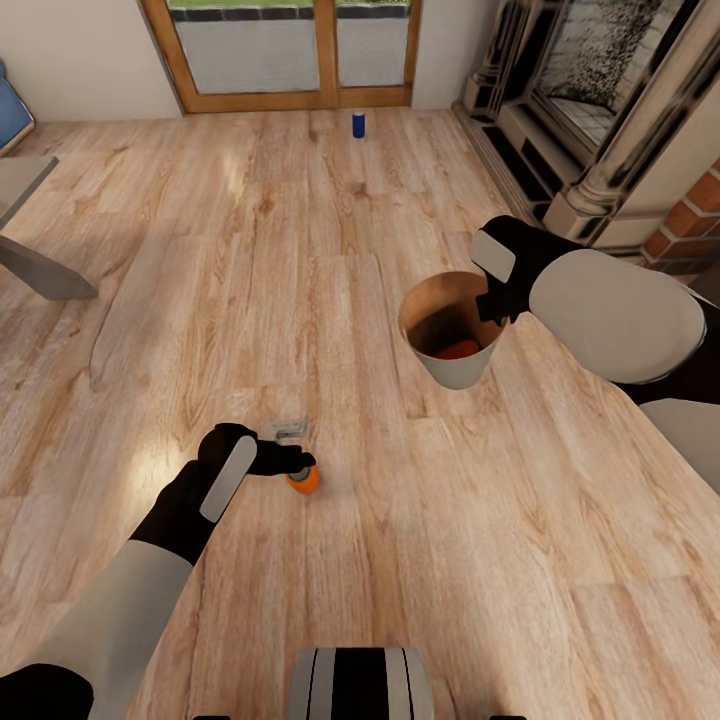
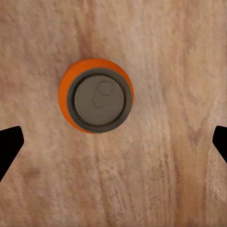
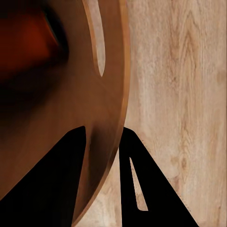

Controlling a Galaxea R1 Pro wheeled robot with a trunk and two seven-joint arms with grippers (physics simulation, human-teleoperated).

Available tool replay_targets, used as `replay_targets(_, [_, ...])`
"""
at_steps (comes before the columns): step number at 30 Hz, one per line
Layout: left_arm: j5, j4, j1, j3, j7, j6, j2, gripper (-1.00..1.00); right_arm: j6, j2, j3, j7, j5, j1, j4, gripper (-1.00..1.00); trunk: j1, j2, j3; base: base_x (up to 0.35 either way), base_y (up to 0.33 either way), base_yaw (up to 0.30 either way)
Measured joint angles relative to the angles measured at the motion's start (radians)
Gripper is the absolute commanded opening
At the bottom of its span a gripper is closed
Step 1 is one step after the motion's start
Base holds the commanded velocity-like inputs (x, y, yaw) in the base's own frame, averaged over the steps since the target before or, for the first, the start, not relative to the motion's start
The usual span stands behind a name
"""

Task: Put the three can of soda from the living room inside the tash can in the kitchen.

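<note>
Wood floor point(image 1: 300, 250) ran the whole room, with the fireplace point(image 1: 590, 90) off to my right and the glass door point(image 1: 290, 50) at the far wall. I judged myself to be in the living room, not the kitchen, with the bin carried along.

The bin point(image 1: 455, 372) hung off the floor on my right side, the right gripper point(image 3: 111, 156) clenched on its rim: in the right wrist view one finger sat inside the brown wall and one outside. An orange can point(image 1: 462, 349) lay in its bottom already. I had to keep that wrist level while the other arm worked, or the bin could tip.

The left gripper point(image 1: 290, 462) hung over a second orange can point(image 2: 97, 95), which stood upright on the floor near my base. In the left wrist view its fingers point(image 2: 8, 146) were spread wide at the picture's edges, released and holding nothing, and the can sat off centre between them, nearer one finger. The step, as I read it, was picking this can. To do it well I meant to shift the hand until the can was centred, come straight down, and close on the body below the rim, gently, so it would not topple.

The blue can point(image 1: 358, 124) stood far off by the door, left for later.
</note>
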Motion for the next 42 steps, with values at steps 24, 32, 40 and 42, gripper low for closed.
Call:
replay_targets(24, [0.0,-0.003,0.0,-0.002,0.003,0.0,-0.001,1.0,0.001,0.0,0.006,0.0,0.002,0.002,0.0,-1.0,0.0,0.0,0.0,0.073,0.03,0.0])
replay_targets(32, [0.0,-0.001,0.0,-0.003,0.003,0.0,-0.002,1.0,0.002,0.0,0.009,0.0,0.006,0.003,0.0,-1.0,0.002,-0.001,-0.019,0.0,0.0,0.0])
replay_targets(40, [0.0,-0.001,0.0,-0.004,0.002,0.0,-0.002,1.0,0.002,0.0,0.009,0.0,0.002,0.003,0.0,-1.0,0.005,-0.003,-0.046,0.0,0.0,0.0])
replay_targets(42, [0.0,-0.003,0.0,-0.004,0.002,0.0,-0.002,1.0,0.001,0.0,0.005,-0.001,0.004,0.003,0.0,-1.0,0.005,-0.003,-0.046,0.0,0.0,0.0])
